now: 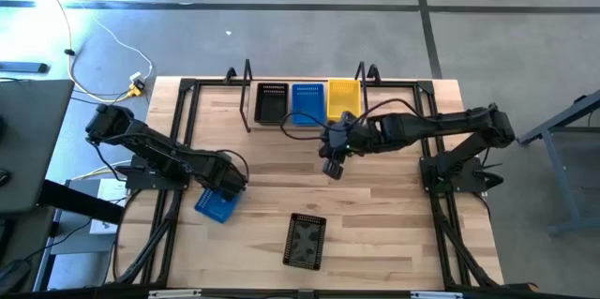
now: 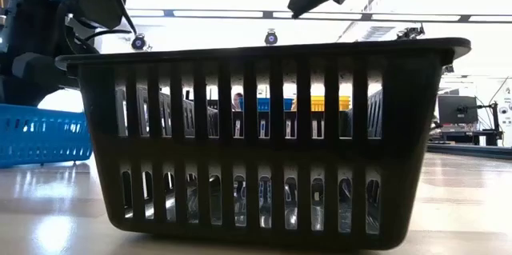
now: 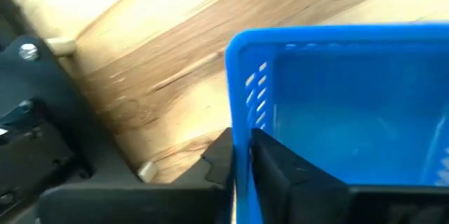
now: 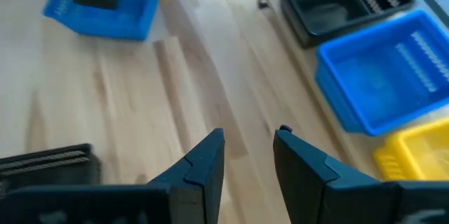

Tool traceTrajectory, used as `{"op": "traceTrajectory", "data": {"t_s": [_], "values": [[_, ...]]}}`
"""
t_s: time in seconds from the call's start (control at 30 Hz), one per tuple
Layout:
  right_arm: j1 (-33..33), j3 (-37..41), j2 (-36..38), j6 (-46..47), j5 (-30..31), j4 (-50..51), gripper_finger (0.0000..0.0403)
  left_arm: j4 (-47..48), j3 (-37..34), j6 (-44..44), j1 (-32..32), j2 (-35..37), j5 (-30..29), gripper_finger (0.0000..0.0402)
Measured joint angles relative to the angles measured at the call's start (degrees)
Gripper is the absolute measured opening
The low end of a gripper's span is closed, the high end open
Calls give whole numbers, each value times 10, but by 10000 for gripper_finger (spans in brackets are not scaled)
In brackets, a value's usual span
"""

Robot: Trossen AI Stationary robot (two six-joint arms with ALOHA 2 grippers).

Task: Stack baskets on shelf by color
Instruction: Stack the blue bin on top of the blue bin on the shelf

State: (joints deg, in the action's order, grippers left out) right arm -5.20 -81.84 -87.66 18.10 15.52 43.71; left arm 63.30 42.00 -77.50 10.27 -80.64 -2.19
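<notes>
On the shelf (image 1: 247,112) at the table's far edge, a black basket (image 1: 272,102), a blue basket (image 1: 307,102) and a yellow basket (image 1: 343,100) rest side by side on their bottoms. Another blue basket (image 1: 216,205) is at the left, with my left gripper (image 1: 225,185) shut on it. A black basket (image 1: 305,240) stands on its bottom on the table near the near edge and fills the low view (image 2: 264,143). My right gripper (image 1: 333,163) hangs open above the table's middle, in front of the shelf, touching nothing. My left gripper holds the loose blue basket by one side wall near a corner (image 3: 242,140). The wall is pinched with one finger outside (image 3: 219,162) and one finger inside (image 3: 280,171). The fingers come slanting down from the table's left. The basket is not lifted clear.
Black frame bars (image 1: 187,130) run along the table's left, right and far sides. Bare wood lies between the shelf and the near black basket. Cables and a dark desk (image 1: 28,140) are off the left edge.
</notes>
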Motion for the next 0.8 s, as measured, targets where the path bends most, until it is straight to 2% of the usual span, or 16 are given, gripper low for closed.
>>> {"op": "traceTrajectory", "data": {"t_s": [0.1, 0.27, 0.53, 0.8], "values": [[-11, 0, 0, 0, -15, -15, 110, -13, 1, 5, -3, 7, 0, 7], [-24, 1, 0, 2, -51, -21, 110, -20, 22, 18, -6, 27, -11, 9], [-39, 1, 0, 9, -49, -38, 110, -24, 91, 53, -25, 48, -74, 3], [-40, 2, 0, -78, -80, -95, 110, -41, 166, 57, -63, 48, -117, 3]]}}
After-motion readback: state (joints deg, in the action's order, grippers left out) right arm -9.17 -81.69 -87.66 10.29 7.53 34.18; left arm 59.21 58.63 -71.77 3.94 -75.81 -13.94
